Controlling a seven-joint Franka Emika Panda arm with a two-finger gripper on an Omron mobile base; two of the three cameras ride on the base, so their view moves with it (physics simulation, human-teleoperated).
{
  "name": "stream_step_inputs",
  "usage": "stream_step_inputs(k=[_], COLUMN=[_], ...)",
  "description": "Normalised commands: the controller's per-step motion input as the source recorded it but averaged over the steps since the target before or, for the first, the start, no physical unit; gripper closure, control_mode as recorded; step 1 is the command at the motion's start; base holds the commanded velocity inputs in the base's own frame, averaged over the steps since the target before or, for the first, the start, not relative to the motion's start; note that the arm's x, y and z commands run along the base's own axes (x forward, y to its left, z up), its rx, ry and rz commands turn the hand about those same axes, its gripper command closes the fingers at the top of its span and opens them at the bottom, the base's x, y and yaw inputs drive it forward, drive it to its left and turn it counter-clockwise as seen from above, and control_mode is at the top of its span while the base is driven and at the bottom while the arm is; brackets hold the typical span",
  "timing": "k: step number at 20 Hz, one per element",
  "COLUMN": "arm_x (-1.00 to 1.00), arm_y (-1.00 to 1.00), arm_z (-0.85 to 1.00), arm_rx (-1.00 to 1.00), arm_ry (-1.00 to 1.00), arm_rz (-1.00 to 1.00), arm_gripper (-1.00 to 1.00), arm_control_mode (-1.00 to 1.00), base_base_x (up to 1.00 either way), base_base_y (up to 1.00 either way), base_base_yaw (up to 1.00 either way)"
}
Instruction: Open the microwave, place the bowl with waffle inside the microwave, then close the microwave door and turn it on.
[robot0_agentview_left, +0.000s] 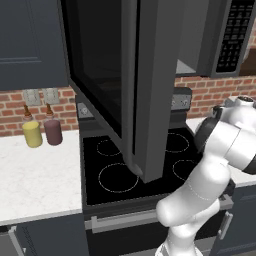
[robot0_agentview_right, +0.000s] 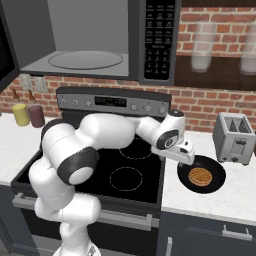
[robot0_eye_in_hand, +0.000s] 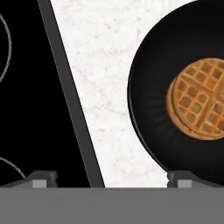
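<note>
The microwave (robot0_agentview_right: 85, 55) hangs above the stove, its grey cavity and turntable exposed and its black keypad (robot0_agentview_right: 160, 40) at the right. The microwave door (robot0_agentview_left: 145, 85) is swung wide open toward me over the stove. On the white counter right of the stove sits the black bowl (robot0_agentview_right: 212, 184) with the golden waffle (robot0_agentview_right: 200, 176) lying flat in it. My gripper (robot0_agentview_right: 186, 159) hovers just above the bowl's left rim and is open. In the hand view the bowl (robot0_eye_in_hand: 153, 109) and waffle (robot0_eye_in_hand: 199, 103) lie at the right, and the gripper (robot0_eye_in_hand: 111, 179) spans the counter strip, its right fingertip (robot0_eye_in_hand: 181, 178) at the bowl's near rim.
The black glass-top stove (robot0_agentview_right: 125, 170) lies left of the bowl. A silver toaster (robot0_agentview_right: 234, 137) stands behind the bowl on the right. A yellow bottle (robot0_agentview_left: 32, 132) and a maroon bottle (robot0_agentview_left: 52, 131) sit by the brick wall on the left counter. Glass jars (robot0_agentview_right: 202, 47) stand on a shelf.
</note>
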Motion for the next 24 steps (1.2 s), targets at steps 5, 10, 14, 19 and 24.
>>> stream_step_inputs(k=[5, 10, 14, 19, 24], arm_x=[0.27, 0.34, 0.38, 0.2, 0.01], arm_y=[-0.26, -0.28, -0.21, -0.07, -0.06], arm_z=[-0.19, -0.1, -0.18, -0.26, -0.17], arm_rx=[0.0, 0.0, -0.01, 0.0, 0.0], arm_ry=[0.02, 0.03, 0.14, 0.14, 0.1], arm_rz=[0.0, 0.0, 0.04, 0.02, 0.0], arm_gripper=[-1.0, -1.0, -1.0, -1.0, -1.0], arm_control_mode=[-1.0, -1.0, -1.0, -1.0, -1.0], base_base_x=[0.0, 0.0, 0.0, 0.0, 0.0], base_base_y=[0.0, 0.0, 0.0, 0.0, 0.0], base_base_yaw=[0.0, 0.0, 0.0, 0.0, 0.0])
